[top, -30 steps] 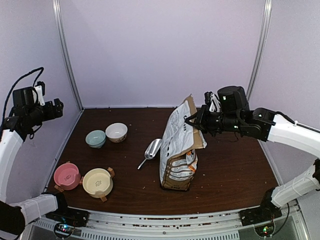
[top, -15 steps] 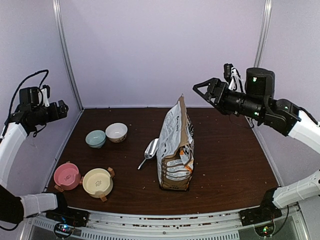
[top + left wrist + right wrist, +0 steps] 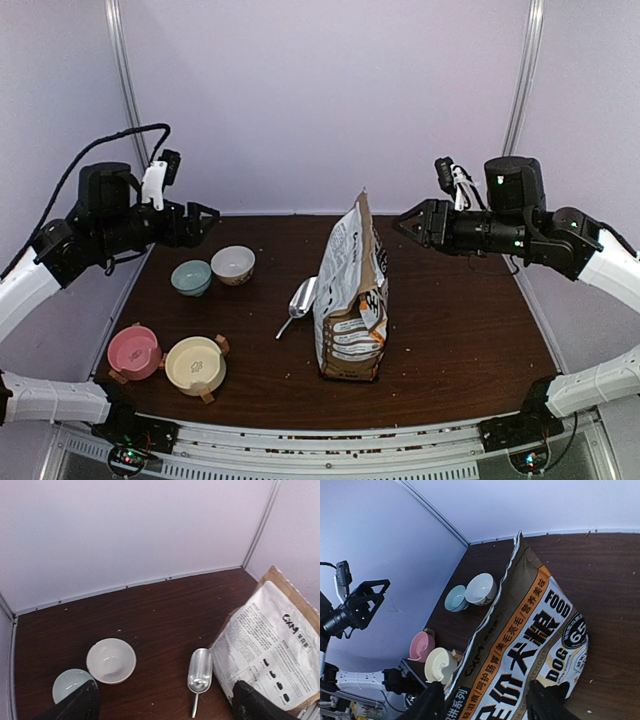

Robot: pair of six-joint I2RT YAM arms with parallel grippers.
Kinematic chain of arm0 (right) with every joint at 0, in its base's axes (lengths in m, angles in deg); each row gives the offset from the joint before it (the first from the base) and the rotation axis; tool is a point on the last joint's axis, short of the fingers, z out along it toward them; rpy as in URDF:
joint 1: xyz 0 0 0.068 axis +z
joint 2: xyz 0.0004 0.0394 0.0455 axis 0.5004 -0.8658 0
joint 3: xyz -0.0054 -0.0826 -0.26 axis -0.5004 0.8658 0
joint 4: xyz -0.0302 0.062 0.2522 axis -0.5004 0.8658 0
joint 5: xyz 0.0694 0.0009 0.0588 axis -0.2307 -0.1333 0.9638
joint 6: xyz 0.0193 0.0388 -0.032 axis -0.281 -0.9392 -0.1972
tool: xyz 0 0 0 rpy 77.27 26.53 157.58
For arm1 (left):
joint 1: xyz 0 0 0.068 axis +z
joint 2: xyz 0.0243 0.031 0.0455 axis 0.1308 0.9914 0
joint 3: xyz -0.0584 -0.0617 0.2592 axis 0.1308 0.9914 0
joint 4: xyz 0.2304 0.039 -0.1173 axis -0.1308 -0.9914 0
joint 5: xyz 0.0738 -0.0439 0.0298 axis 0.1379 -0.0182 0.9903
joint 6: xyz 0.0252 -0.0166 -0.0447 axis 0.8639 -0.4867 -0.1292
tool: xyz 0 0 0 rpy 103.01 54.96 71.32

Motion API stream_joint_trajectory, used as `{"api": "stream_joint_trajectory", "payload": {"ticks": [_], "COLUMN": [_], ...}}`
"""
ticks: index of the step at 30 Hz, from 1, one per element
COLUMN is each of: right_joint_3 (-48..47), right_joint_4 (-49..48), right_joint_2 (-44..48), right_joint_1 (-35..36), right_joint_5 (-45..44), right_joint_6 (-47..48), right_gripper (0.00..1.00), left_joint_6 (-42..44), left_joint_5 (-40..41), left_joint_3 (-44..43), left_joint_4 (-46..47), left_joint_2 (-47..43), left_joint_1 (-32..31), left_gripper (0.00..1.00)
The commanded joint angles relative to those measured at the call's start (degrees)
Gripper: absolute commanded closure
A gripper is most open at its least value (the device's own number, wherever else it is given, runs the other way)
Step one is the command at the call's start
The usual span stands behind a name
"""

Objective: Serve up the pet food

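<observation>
Pet food bag (image 3: 350,310) upright, well inside table (image 3: 460,340) edges (scoop (image 3: 303,298) just left).

Bag (image 3: 520,630) reads "DOG FOOD", "全价犬粮", "CXM".

Dark brown wooden table (image 3: 470,330), small pale specks scattered over it. Printed bag (image 3: 352,300) stands upright at centre; metal scoop (image 3: 303,298) lies just left of it. White bowl (image 3: 232,265) and teal bowl (image 3: 191,277) side by side at centre left. Pink bowl (image 3: 133,351) and cream bowl (image 3: 195,364) side by side, lower left.
</observation>
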Motion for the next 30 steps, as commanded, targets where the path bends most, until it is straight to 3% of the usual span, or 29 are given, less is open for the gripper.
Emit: {"api": "stream_joint_trajectory", "payload": {"ticks": [1, 3, 9, 30], "right_joint_3": [2.52, 3.47, 5.00, 5.71], "right_joint_4": [-2.74, -4.40, -6.84, -7.48], "right_joint_2": [1.71, 1.63, 1.04, -1.03], "right_joint_1": [1.93, 2.41, 3.96, 5.17], "right_joint_5": [7.80, 9.54, 11.70, 12.06], "right_joint_6": [-1.44, -2.61, -5.53, -6.95], "right_gripper": [0.48, 0.56, 0.65, 0.80], "left_joint_6": [-3.14, -3.41, -4.44, -5.01], "left_joint_5": [3.48, 2.99, 2.37, 5.58], "left_joint_3": [-3.40, -3.93, -4.15, -1.59], "left_joint_4": [7.65, 9.82, 15.17, 15.42], "left_joint_2": [4.82, 7.31, 12.50, 10.80], "left_joint_1": [-9.83, -13.69, -18.93, -19.33], "left_gripper": [0.06, 0.06, 0.06, 0.06]}}
